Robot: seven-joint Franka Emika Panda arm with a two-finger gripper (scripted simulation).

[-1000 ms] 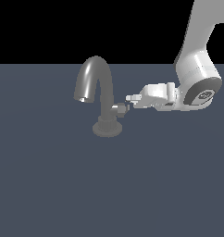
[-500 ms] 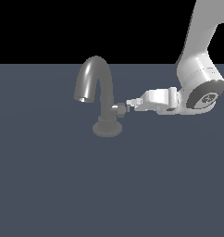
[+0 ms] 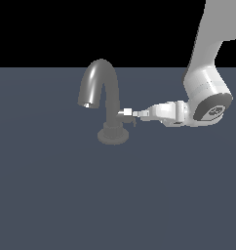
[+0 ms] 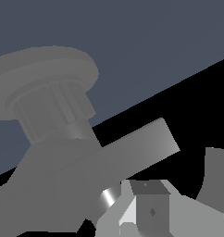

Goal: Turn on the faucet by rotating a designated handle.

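Note:
The dark grey faucet (image 3: 104, 85) stands upright on its round ringed base (image 3: 112, 135), and its arched spout bends toward the exterior view's left. The small light-grey handle (image 3: 125, 113) sticks out of the stem toward the exterior view's right. My gripper (image 3: 136, 114) reaches in level from that side. Its narrow fingertips (image 3: 138, 114) are together and right against the handle's end. In the wrist view the faucet's base ring (image 4: 44, 76) and handle take up the left and middle, with my gripper (image 4: 148, 208) close under them. Whether the tips touch the handle is unclear.
The faucet stands on a flat dark blue-grey surface (image 3: 115, 195). The white arm (image 3: 207, 73) comes down from the upper part of the exterior view's right side.
My gripper has come down from slightly above the handle to the handle's own height. The faucet's spout and base have stayed put.

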